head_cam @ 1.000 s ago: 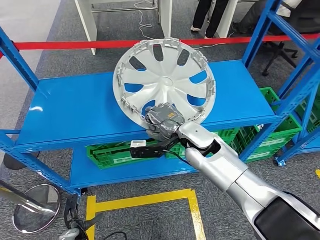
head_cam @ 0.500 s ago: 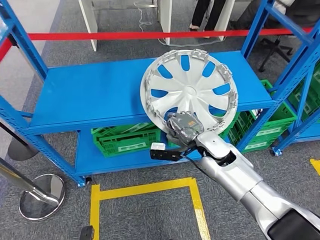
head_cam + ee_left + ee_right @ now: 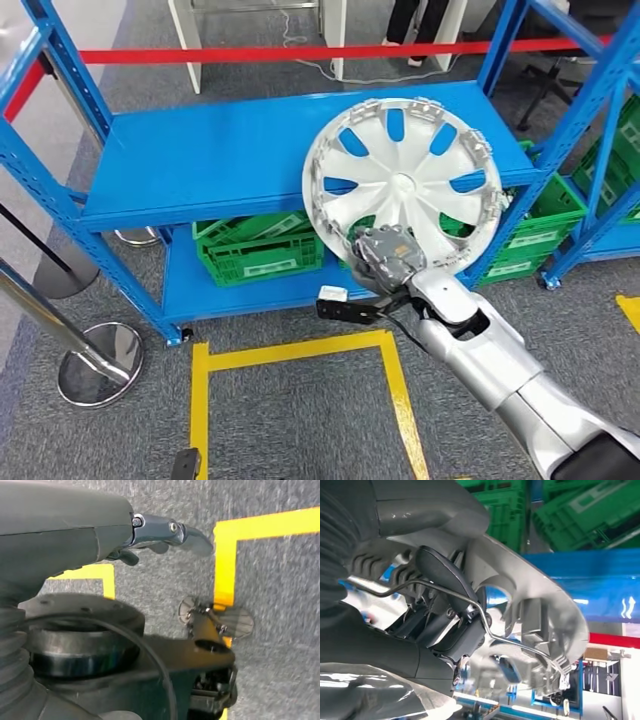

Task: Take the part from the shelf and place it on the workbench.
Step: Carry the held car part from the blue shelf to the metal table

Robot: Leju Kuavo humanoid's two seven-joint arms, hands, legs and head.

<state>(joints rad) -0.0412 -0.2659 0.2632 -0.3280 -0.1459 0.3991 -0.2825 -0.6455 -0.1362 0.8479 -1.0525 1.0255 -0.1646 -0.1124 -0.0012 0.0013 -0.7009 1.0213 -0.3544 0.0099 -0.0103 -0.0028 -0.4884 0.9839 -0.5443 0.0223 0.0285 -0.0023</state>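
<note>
Head view: blue shelf (image 3: 226,160), grey carpet (image 3: 302,410)

Cam swung left; right hand (image 3: 386,258) carried hubcap (image 3: 402,183) off shelf (image 3: 226,150) top — now past its front edge.

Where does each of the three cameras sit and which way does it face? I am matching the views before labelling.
Head view: high on the body, looking forward and down at the blue shelf; the right arm comes in from below, its right hand gripping the hubcap.
Left wrist view: behind the left hand, facing grey carpet and yellow floor tape.
Right wrist view: behind the right hand, looking along the hubcap's ribbed side toward the shelf.
Shared: head and right wrist views show hubcap, right hand and shelf.
</note>
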